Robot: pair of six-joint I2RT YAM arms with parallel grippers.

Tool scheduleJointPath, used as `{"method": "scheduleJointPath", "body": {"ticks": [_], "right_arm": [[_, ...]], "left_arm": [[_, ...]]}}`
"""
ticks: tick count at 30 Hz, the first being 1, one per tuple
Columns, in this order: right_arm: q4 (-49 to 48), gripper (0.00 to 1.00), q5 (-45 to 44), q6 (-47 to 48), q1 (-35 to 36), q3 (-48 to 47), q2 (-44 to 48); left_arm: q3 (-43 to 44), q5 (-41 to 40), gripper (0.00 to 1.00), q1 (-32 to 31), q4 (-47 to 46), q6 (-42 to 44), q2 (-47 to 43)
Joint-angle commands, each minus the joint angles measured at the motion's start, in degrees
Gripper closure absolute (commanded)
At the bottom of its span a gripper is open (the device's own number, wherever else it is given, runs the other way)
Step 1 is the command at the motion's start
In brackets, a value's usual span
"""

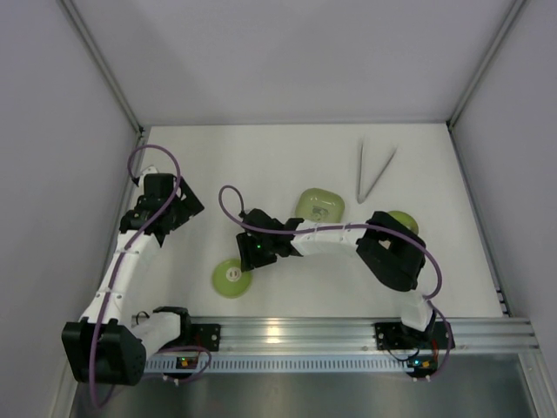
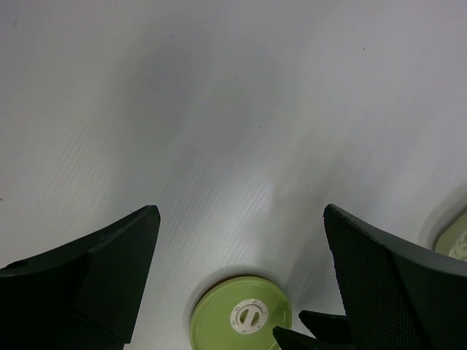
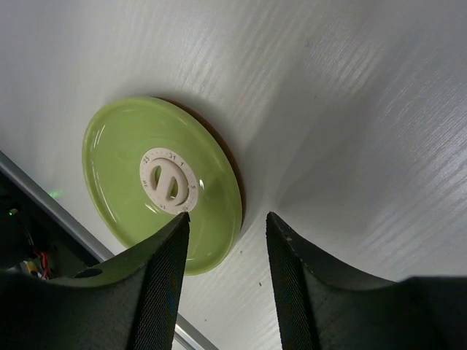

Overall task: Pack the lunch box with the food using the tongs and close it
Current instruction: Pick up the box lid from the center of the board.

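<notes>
The lunch box's lid [image 1: 232, 279], a round light-green disc with a white centre mark, lies flat on the table near the front rail. My right gripper [image 1: 247, 264] hovers just beside it, jaws part open; its left finger [image 3: 157, 270] overlaps the lid [image 3: 139, 157] rim, nothing gripped. My left gripper [image 1: 190, 209] is wide open and empty, and in its own view [image 2: 241, 208] looks across at the lid [image 2: 241, 321]. The silver tongs [image 1: 373, 171] lie in a narrow V at the back right. The lunch box is mostly hidden behind my right elbow, only a round yellow-green edge [image 1: 406, 219] showing.
A light-green rounded-square dish [image 1: 318, 206] sits mid-table behind the right forearm, with small pale bits in it too small to make out. White walls close in the table on three sides. The metal rail [image 1: 287, 331] runs along the near edge.
</notes>
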State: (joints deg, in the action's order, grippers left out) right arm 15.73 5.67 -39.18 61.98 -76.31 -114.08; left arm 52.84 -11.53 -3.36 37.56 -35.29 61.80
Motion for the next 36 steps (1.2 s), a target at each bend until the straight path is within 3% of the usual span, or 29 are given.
{"method": "scheduleJointPath", "body": {"ticks": [1, 14, 23, 30, 36], "right_arm": [[-4.12, 0.55, 0.65, -0.99, 0.95, -1.21, -0.88], [-6.85, 0.63, 2.59, -2.48, 0.95, -0.68, -3.51], [-5.19, 0.83, 1.19, -2.39, 0.95, -0.33, -2.29], [-3.95, 0.94, -0.74, -2.48, -0.1, 2.22, 2.45], [-3.6, 0.97, -1.89, -2.66, -2.03, 6.61, 9.47]], "left_arm": [[-0.28, 1.07, 0.01, 0.45, -1.79, -0.48, 0.07], [-0.54, 1.86, 0.01, 0.45, -1.96, -0.31, 0.07], [-0.63, 2.3, 0.01, 0.45, -2.14, -0.13, 0.07], [-0.81, 2.92, 0.01, 0.45, -2.4, -0.04, 0.07], [-0.81, 3.97, 0.01, 0.45, -2.75, 0.13, 0.34]]}}
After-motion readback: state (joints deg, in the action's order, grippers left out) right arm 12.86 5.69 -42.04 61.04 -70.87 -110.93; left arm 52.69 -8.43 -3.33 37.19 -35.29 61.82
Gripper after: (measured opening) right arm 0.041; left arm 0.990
